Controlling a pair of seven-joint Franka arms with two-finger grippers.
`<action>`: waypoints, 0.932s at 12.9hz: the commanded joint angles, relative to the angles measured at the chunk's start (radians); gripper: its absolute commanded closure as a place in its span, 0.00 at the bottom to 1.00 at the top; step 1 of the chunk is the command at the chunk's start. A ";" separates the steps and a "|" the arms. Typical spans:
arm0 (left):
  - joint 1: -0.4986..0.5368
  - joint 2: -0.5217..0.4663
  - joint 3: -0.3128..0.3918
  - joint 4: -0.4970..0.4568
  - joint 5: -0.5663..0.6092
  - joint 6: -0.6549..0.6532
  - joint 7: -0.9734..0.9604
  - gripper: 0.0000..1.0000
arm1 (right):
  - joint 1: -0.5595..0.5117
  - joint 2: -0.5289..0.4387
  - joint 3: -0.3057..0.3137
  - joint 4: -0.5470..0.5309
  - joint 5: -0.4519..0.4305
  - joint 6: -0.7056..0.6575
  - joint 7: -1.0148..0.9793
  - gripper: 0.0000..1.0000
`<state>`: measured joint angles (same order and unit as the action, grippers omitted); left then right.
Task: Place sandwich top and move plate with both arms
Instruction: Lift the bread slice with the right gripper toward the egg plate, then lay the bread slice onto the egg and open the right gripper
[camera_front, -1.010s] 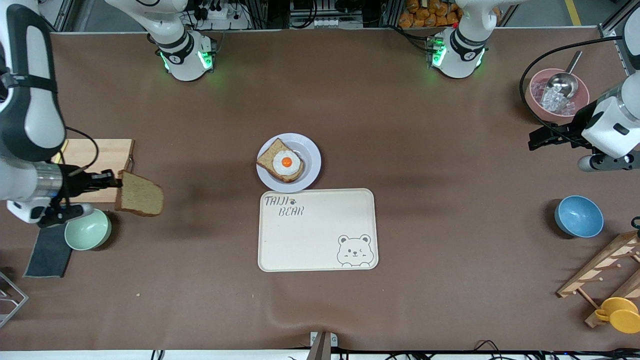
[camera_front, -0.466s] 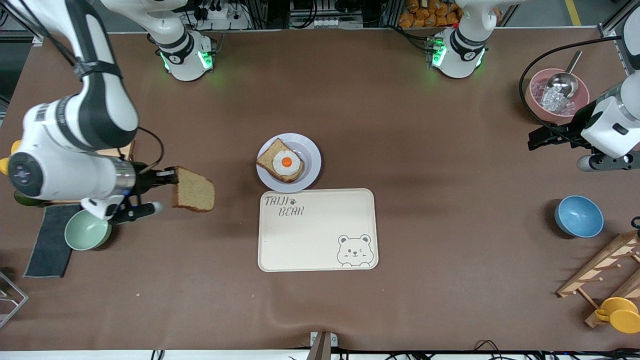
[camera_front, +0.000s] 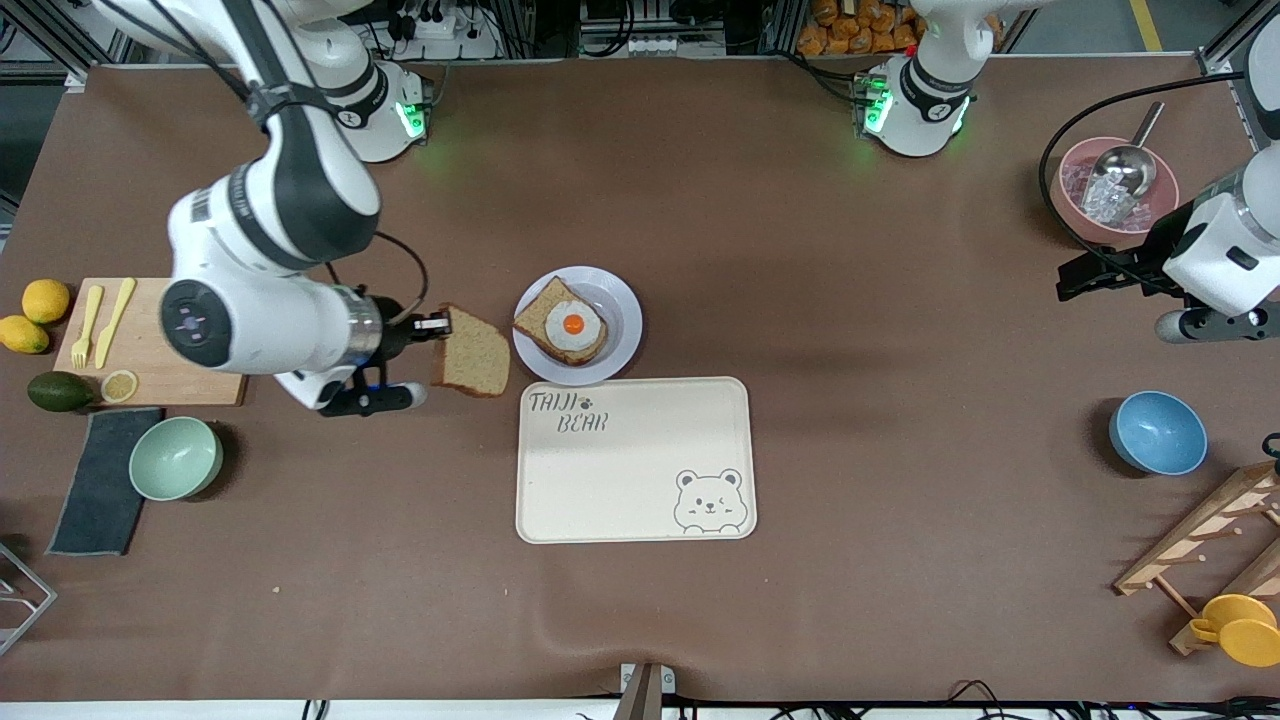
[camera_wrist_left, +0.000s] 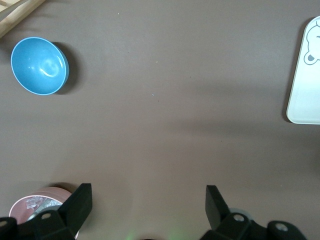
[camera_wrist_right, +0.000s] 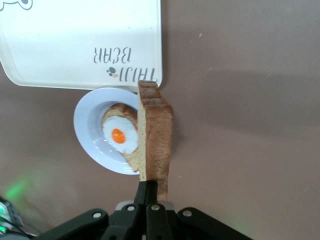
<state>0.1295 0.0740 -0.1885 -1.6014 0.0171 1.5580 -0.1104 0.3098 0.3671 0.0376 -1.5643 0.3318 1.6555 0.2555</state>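
My right gripper (camera_front: 436, 325) is shut on the crust edge of the sandwich top (camera_front: 473, 354), a plain brown bread slice held on edge above the table, just beside the plate (camera_front: 622, 300) toward the right arm's end. The lavender-white plate carries an egg-topped slice (camera_front: 565, 328). In the right wrist view the sandwich top (camera_wrist_right: 155, 135) rises from the right gripper (camera_wrist_right: 151, 189), with the plate (camera_wrist_right: 84, 125) partly hidden by it. My left gripper (camera_front: 1066, 281) waits open over bare table near the pink bowl; its fingers (camera_wrist_left: 80, 197) hold nothing.
A cream bear tray (camera_front: 640, 480) lies just nearer the camera than the plate. A cutting board (camera_front: 165, 350), lemons (camera_front: 45, 300), avocado (camera_front: 58, 391), mint bowl (camera_front: 175, 457) and dark cloth (camera_front: 100, 490) sit at the right arm's end. A blue bowl (camera_front: 1157, 432), pink bowl (camera_front: 1072, 215) and wooden rack (camera_front: 1200, 550) sit at the left arm's end.
The right arm has carried the bread slice from above the mint bowl and cutting board toward the plate, still moving right beside it. The left arm has not moved.
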 joint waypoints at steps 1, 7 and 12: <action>0.007 -0.010 -0.002 -0.003 -0.009 0.002 0.009 0.00 | 0.051 -0.020 -0.005 -0.036 0.042 0.036 0.141 1.00; 0.007 -0.014 -0.002 -0.002 -0.009 -0.001 0.009 0.00 | 0.078 -0.039 0.014 -0.166 0.197 0.147 0.240 1.00; 0.007 -0.022 0.004 0.004 -0.009 -0.015 0.009 0.00 | 0.080 -0.080 0.041 -0.270 0.268 0.233 0.238 1.00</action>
<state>0.1304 0.0724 -0.1878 -1.5984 0.0171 1.5559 -0.1104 0.3851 0.3449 0.0593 -1.7568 0.5737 1.8438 0.4758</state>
